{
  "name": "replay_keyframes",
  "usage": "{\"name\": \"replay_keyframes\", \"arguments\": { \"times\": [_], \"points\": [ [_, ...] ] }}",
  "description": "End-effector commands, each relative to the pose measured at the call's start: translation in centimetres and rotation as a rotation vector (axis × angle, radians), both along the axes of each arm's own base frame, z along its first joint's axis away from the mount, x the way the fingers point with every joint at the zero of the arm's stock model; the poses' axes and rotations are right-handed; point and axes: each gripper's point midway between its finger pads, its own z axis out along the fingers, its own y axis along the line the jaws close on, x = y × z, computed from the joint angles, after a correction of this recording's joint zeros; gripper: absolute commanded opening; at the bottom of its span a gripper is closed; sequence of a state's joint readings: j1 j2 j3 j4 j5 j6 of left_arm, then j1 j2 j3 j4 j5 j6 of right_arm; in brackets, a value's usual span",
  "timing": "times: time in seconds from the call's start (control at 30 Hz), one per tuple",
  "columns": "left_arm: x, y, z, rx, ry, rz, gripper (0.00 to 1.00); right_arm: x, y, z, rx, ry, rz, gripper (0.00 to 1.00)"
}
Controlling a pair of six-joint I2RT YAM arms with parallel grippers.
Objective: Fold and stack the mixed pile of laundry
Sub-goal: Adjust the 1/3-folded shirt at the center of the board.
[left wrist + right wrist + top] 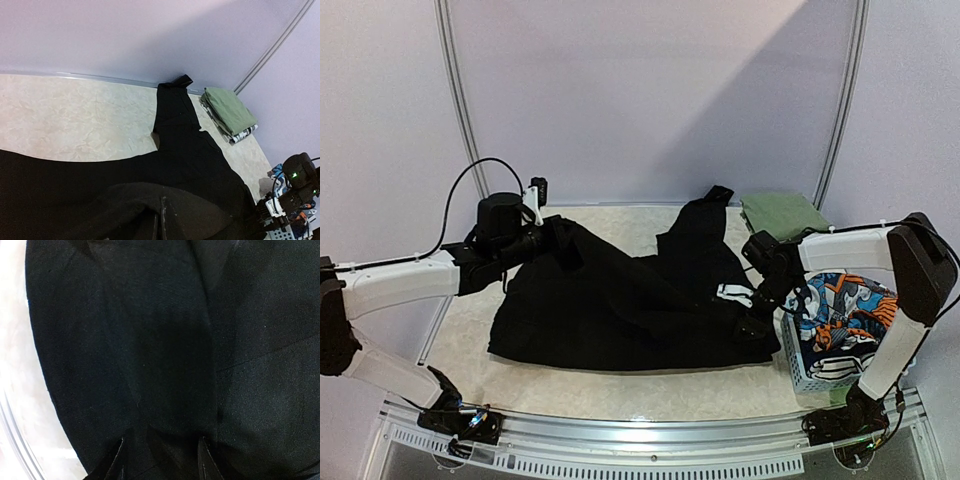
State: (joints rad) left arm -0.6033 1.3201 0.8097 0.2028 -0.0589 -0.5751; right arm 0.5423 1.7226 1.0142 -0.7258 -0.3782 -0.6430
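There are two arms, the left arm (400, 285) and the right arm (850, 250), and two grippers, the left gripper (548, 236) and the right gripper (752, 326). One table (470, 320) bears one black garment (610, 300) and one basket (800, 372). In the basket one cartoon-print piece (840, 310) can be counted; whether more pieces lie under it cannot be told. One folded stack holds two pieces: one green cloth (782, 213) and one black-and-white piece (241, 135). That makes four cloth pieces countable in all. The wall carries two rails, the left rail (457, 90) and the right rail (845, 90).
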Motion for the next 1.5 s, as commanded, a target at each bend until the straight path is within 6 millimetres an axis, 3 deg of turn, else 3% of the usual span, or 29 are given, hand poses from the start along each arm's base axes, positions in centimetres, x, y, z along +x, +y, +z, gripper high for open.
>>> {"name": "replay_keyframes", "arguments": {
  "times": [0.0,0.23,0.3,0.4,0.5,0.63,0.9,1.0,1.07,1.13,1.3,1.47],
  "points": [
    [-0.5,1.5,-0.2,0.074,-0.017,0.055,0.02,-0.2,-0.3,-0.4,-0.021,0.020,-0.009,0.48],
    [-0.1,0.8,0.0,0.071,-0.041,0.029,0.08,0.0,-0.2,-0.4,-0.021,0.017,-0.014,0.48],
    [0.5,-0.7,1.7,0.049,-0.108,-0.029,0.08,0.1,-0.2,-0.4,-0.022,0.015,-0.015,0.48],
    [1.8,-3.3,6.0,0.040,-0.221,-0.119,0.08,0.1,-0.2,-0.4,-0.024,0.016,-0.020,0.48],
    [3.0,-5.3,7.9,0.056,-0.270,-0.183,0.09,0.2,-0.2,-0.4,-0.026,0.012,-0.025,0.48],
    [4.3,-7.1,7.6,0.069,-0.260,-0.227,0.10,0.4,-0.2,-0.2,-0.027,0.002,-0.030,0.48],
    [4.8,-6.7,6.6,0.106,-0.294,-0.202,0.13,1.1,0.0,0.3,-0.020,-0.020,-0.055,0.49],
    [5.3,-7.8,6.7,0.143,-0.343,-0.248,0.14,1.7,0.8,1.2,0.012,-0.019,-0.072,0.49],
    [6.2,-7.9,6.3,0.171,-0.309,-0.229,0.14,2.3,1.5,2.2,0.034,-0.015,-0.087,0.50],
    [7.2,-6.7,5.1,0.187,-0.219,-0.138,0.22,3.0,2.2,3.5,0.060,-0.017,-0.096,0.50],
    [9.4,-1.6,-0.5,0.339,0.045,0.107,0.62,5.2,4.5,7.2,0.154,-0.044,-0.134,0.51],
    [13.6,-0.8,-6.7,0.198,0.346,0.099,0.63,6.5,5.7,7.4,0.183,-0.028,-0.154,0.52]
  ]
}}
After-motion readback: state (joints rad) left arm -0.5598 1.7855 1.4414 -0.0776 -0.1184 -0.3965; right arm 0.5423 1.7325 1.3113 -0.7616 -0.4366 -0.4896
